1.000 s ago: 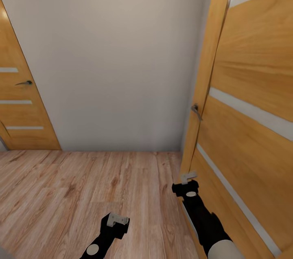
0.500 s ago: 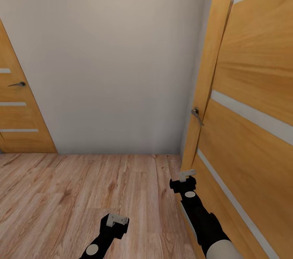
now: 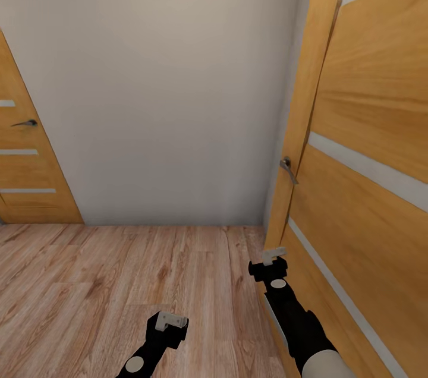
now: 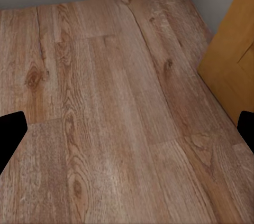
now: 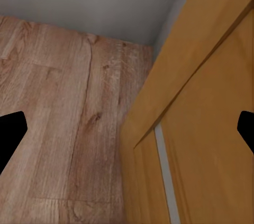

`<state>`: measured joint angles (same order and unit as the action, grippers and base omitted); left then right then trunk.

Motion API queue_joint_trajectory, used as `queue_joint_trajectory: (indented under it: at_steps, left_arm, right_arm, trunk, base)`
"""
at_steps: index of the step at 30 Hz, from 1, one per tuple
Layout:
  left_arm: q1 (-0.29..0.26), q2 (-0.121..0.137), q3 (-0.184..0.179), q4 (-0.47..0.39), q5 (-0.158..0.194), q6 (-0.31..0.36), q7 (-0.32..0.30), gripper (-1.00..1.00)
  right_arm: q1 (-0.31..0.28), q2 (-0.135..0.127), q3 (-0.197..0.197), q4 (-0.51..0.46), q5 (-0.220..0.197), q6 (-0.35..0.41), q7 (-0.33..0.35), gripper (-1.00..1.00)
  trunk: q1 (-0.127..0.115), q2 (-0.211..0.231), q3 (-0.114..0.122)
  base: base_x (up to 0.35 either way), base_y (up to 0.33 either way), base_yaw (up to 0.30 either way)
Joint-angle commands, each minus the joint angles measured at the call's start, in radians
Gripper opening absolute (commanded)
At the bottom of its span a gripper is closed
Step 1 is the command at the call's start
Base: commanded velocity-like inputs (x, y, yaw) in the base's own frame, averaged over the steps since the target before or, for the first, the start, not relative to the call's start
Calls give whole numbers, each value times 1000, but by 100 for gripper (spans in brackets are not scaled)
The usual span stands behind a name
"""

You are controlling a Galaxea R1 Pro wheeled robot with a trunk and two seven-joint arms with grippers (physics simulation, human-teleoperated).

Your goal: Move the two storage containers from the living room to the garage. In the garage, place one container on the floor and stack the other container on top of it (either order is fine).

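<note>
text: none readable | labels/brands: none | numbers/signs: none | checked surfaces: wooden panel door (image 3: pixel 368 146) at right, second door (image 3: pixel 24 170) at far left, white wall (image 3: pixel 160 81), wood-plank floor (image 3: pixel 119 271) — all bare of lettering

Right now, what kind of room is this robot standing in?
Probably an indoor hallway corner: a light wood-plank floor, a plain white wall, and two wooden panel doors, one far left, one close right.
</note>
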<state>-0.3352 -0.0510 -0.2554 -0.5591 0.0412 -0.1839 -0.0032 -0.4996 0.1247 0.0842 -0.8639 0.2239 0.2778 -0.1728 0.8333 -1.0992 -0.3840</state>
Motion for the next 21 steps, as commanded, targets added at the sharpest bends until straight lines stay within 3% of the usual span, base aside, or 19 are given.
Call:
queue_joint_trajectory:
  at_steps: [1,5,16,21]
  left_arm:
    - [-1,0,-2,1,4,-3,0,100]
    - [-1,0,-2,1,3,-3,-1,100]
    - [-1,-1,-2,2,-2,-3,-1,100]
    - [-1,-1,-2,1,-2,-3,-1,100]
  right_arm:
    - [-1,0,2,-1,9,9,-4,100]
    - [-1,-1,2,-1,9,9,-5,100]
    - [-1,-2,0,-1,9,9,-8,100]
    - [-1,-2,-1,-1,9,9,-8,100]
  trunk:
    - [0,-1,-1]
    - [0,-1,-1]
    - [0,-1,-1]
    - [0,-1,-1]
  base:
    - [0,0,0]
    - [-47,0,0]
    - [-275,0,0]
    - [-98,0,0]
